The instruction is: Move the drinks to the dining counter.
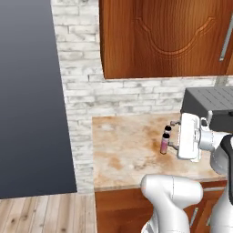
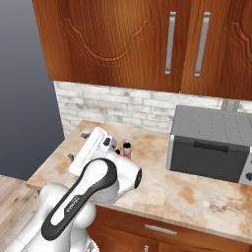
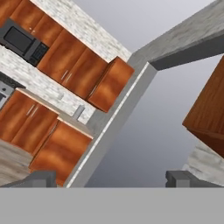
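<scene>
- 1 brick backsplash wall (image 1: 113,98), white/grey, behind counter; dark grey wall to its left.
- Upper wood cabinets (image 2: 123,44): 2 long metal handles (image 2: 170,43) seen in right base view, 1 carved door panel left of them.
- 1 marble counter (image 1: 123,150), beige w/ rust mottling, wood base cabinet below; 1 drawer handle (image 2: 161,229) visible on front.
- 1 dark grey microwave/toaster oven (image 2: 211,142) on counter, right side, against backsplash.
- 1 white arm, hand turned sideways over counter, just left of oven in left base view.
- 1 gripper (image 1: 171,134): jaws spread wide, nothing between them; 2 finger tips (image 3: 41,178) at bottom of hand view w/ bare gap between.
- Hand view rolled: far kitchen w/ approx 6 wood cabinet doors, 1 wall-mounted microwave (image 3: 22,41), grey wall, wood floor.
- 1 tiny pink bottle (image 1: 164,144), black cap, upright on counter, just beside gripper fingers; touching or not: can't tell.
- Dark cap just above it in left base view, maybe 2nd bottle, too small to tell.
- Right base view: 1 pink bottle top (image 2: 127,148) peeking behind arm, mid-counter, left of oven.
</scene>
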